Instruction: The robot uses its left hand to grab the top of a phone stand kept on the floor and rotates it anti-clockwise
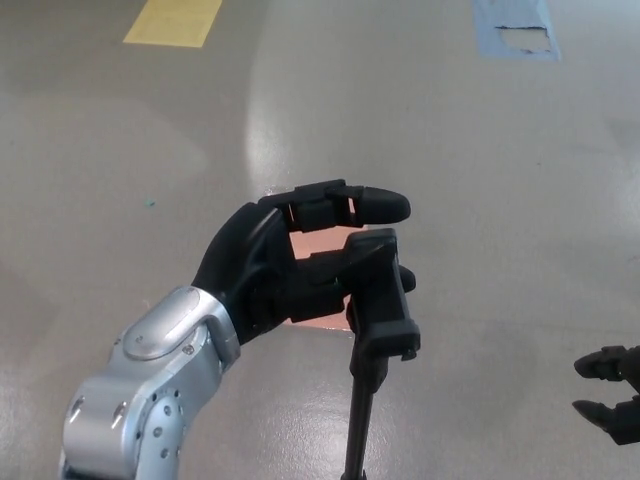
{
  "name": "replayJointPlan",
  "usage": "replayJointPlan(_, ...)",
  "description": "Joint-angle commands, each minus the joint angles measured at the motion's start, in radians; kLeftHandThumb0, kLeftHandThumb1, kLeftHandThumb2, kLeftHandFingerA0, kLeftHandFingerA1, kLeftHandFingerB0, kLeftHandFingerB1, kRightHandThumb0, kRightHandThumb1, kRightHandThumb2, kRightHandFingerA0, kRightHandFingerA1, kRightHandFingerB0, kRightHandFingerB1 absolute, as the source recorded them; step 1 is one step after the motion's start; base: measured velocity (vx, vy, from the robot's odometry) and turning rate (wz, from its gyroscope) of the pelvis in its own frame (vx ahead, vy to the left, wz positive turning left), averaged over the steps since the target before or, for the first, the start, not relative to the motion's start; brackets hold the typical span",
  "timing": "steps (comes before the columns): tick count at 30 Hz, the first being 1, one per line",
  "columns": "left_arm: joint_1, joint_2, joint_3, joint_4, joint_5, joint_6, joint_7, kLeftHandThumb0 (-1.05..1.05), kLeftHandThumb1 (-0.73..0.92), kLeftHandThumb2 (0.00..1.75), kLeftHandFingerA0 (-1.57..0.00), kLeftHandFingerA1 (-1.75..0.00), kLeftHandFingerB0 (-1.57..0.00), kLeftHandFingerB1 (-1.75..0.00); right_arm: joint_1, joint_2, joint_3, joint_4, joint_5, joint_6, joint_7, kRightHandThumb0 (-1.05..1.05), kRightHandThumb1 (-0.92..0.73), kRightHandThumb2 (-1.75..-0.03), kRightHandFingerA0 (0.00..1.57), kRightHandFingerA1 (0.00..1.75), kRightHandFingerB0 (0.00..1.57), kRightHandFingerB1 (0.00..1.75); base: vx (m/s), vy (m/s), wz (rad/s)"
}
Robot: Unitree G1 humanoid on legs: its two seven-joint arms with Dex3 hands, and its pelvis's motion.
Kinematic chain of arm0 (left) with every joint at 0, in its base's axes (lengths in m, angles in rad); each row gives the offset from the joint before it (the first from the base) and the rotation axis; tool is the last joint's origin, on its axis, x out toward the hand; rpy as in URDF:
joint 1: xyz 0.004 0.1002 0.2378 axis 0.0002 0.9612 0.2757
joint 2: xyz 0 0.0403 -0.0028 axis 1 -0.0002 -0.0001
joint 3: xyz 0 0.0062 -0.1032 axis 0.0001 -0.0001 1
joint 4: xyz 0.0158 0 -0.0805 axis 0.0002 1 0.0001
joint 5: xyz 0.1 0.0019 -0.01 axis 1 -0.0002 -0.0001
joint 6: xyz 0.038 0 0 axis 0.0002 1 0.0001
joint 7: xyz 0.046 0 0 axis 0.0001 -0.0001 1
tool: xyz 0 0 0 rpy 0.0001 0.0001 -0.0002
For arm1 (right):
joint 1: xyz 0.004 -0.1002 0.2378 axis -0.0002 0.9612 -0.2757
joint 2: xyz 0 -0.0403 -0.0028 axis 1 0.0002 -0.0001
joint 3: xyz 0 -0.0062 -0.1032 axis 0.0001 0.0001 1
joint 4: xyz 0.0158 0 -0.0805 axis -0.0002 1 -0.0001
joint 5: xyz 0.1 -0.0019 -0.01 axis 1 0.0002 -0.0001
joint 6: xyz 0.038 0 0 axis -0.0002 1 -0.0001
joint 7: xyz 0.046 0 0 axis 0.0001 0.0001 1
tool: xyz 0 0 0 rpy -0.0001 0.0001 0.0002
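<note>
I have the left robot hand (pixel 300 262) wrapped around the phone stand (pixel 380 300) top, gripping firmly so it turns anti-clockwise.

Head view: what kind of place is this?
Probably a lab or workshop hall: a glossy grey poured floor, a yellow marking and a worn blue marking painted or taped on it.

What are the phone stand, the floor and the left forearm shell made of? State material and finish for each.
Phone stand: looks like matte black plastic at the clamp, with a thin black pole below, possibly metal; no shine to confirm it.
Floor: smooth grey coated concrete or epoxy, semi-gloss; broad pale reflections show.
Left forearm shell: silver painted metal or plastic with visible screws; the left hand is black, matte.
</note>
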Motion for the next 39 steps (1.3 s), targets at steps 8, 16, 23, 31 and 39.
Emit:
replayJointPlan(8,-0.033,-0.044,0.090,0.033,-0.126,0.246,0.068,-0.18,0.76,0.62,-0.98,-0.70,-0.83,-0.56,-0.010,-0.009,0.004,0.010,-0.005,0.007,0.008,-0.46,-0.70,-0.78,0.28,0.44,0.10,0.34,0.00,0.000,0.00)
replayJointPlan(16,-0.033,-0.045,0.093,0.021,-0.136,0.263,0.083,-0.19,0.75,0.62,-0.98,-0.69,-0.83,-0.56,-0.011,-0.008,0.007,0.009,-0.007,0.007,0.011,-0.45,-0.71,-0.78,0.27,0.43,0.09,0.33,0.00,0.000,0.00)
replayJointPlan(23,0.010,-0.017,-0.009,-0.043,-0.044,0.160,0.126,-0.23,0.45,0.90,-0.39,-0.59,-0.10,-0.46,-0.012,-0.009,0.003,0.009,-0.001,0.006,0.015,-0.45,-0.71,-0.78,0.29,0.44,0.09,0.34,0.00,0.000,0.00)
replayJointPlan(31,0.068,0.108,-0.192,-0.058,0.108,-0.144,0.051,-0.70,0.43,0.78,0.00,-0.07,0.00,-0.07,-0.017,-0.010,0.003,0.011,-0.001,0.009,0.015,-0.46,-0.70,-0.78,0.28,0.44,0.09,0.34,0.00,0.000,0.00)
replayJointPlan(39,0.089,0.156,-0.249,-0.051,0.138,-0.244,0.017,-0.76,0.45,0.80,0.00,0.00,0.00,-0.01,-0.019,-0.009,0.007,0.014,-0.005,0.010,0.019,-0.46,-0.70,-0.78,0.27,0.44,0.09,0.34,0.00,0.000,0.00)
